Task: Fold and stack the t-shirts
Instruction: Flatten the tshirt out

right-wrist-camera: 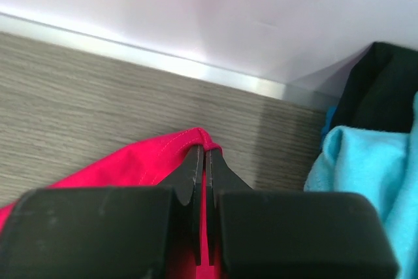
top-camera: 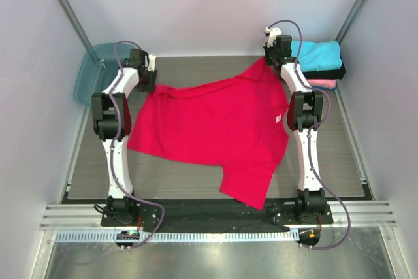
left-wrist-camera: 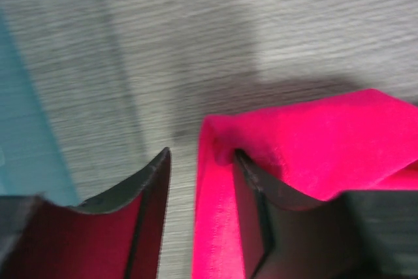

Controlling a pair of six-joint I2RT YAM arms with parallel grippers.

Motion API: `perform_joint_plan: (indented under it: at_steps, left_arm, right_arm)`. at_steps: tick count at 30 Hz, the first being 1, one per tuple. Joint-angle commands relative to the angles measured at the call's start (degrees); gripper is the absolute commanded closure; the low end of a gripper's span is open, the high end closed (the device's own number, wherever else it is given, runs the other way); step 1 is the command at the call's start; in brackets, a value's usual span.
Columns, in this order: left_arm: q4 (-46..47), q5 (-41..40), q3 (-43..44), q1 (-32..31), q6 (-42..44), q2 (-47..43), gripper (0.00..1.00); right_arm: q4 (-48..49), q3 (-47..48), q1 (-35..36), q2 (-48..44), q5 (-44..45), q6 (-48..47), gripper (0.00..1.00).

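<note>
Top external view: the red t-shirt (top-camera: 209, 122) lies spread mid-table (top-camera: 98, 174), with the folded cyan t-shirt (top-camera: 317, 53) at two o'clock. The right gripper (right-wrist-camera: 202, 155) is pinched tight on the red shirt's corner at one o'clock. The left gripper (left-wrist-camera: 201, 155), at ten o'clock, has its jaws apart with the red edge loose between them.

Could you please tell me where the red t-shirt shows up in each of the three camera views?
Top external: red t-shirt spread across the centre of the picture.
Left wrist: lower right, a bunched edge.
Right wrist: lower left, reaching to the centre.
Shared landmark: the grey wood-grain tabletop.
</note>
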Motion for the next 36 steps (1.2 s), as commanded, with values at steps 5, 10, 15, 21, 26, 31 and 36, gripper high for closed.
perform_joint_plan:
  at_steps: [5,10,15,21,26,31,36]
  left_arm:
    - [0.5,0.5,2.0,0.4,4.5,-9.8,0.54]
    - [-12.7,11.1,2.8,0.2,5.9,-9.2,0.68]
    - [-19.3,17.7,1.2,-0.3,6.2,-8.2,0.81]
    - [-20.5,19.3,0.2,-2.4,7.4,-7.2,0.94]
    - [-20.6,15.8,6.8,-2.7,5.8,-0.6,0.97]
    - [-21.5,11.7,16.6,-2.2,5.6,5.1,0.96]
    - [-18.6,6.4,26.1,-0.8,2.1,8.5,0.96]
  right_arm:
    - [4.8,-1.2,0.3,-4.0,1.4,2.7,0.99]
    - [4.4,-1.3,0.3,-4.1,1.1,2.6,0.99]
    - [3.8,-1.5,0.4,-4.4,0.5,2.7,0.99]
    - [3.5,-2.3,0.1,-5.0,0.5,2.3,0.99]
    - [3.5,-2.4,0.2,-4.9,0.4,2.7,0.99]
    - [3.5,-2.3,0.2,-4.8,0.7,2.6,0.99]
    - [3.5,-1.9,0.1,-4.8,1.3,2.4,0.99]
